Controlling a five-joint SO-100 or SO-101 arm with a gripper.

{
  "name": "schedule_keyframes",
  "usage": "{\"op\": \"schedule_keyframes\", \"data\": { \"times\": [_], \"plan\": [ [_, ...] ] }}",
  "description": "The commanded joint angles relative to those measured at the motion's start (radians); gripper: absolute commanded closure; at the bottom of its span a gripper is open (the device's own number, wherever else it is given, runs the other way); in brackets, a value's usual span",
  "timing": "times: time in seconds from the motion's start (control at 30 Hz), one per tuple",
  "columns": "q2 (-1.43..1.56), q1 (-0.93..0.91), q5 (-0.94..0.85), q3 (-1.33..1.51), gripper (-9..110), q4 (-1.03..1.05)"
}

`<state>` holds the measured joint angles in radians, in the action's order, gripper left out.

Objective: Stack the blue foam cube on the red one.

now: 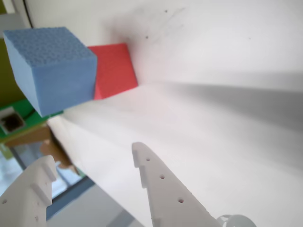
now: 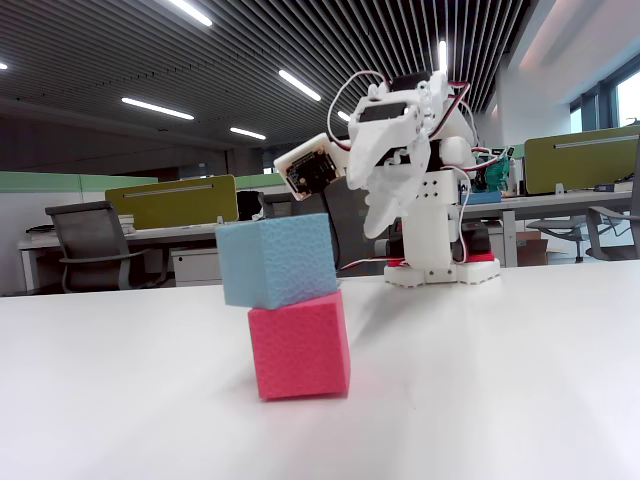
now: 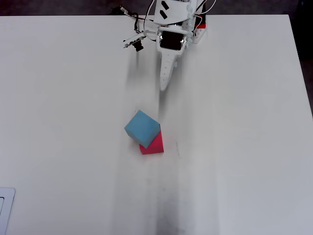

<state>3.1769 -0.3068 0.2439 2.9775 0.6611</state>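
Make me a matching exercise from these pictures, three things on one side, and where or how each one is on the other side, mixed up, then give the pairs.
Column one:
1. blue foam cube
2. red cube
3. end effector

Column two:
A. resting directly on the white table
B. open, empty and raised, apart from both cubes
C. sitting on top of the other cube, turned and overhanging it

Pairs: 1-C, 2-A, 3-B. In the fixed view the blue cube leans out past the red one's left edge; in the overhead view the end effector sits back near the arm's base.
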Motion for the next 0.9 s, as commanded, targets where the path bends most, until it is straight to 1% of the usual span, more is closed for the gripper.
{"op": "schedule_keyframes", "data": {
  "times": [0.0, 0.37, 0.87],
  "plan": [
    [0.008, -0.003, 0.006, -0.006, 80, -0.011],
    [0.008, -0.005, 0.006, -0.006, 77, -0.012],
    [0.008, -0.005, 0.006, -0.006, 77, -0.012]
  ]
}}
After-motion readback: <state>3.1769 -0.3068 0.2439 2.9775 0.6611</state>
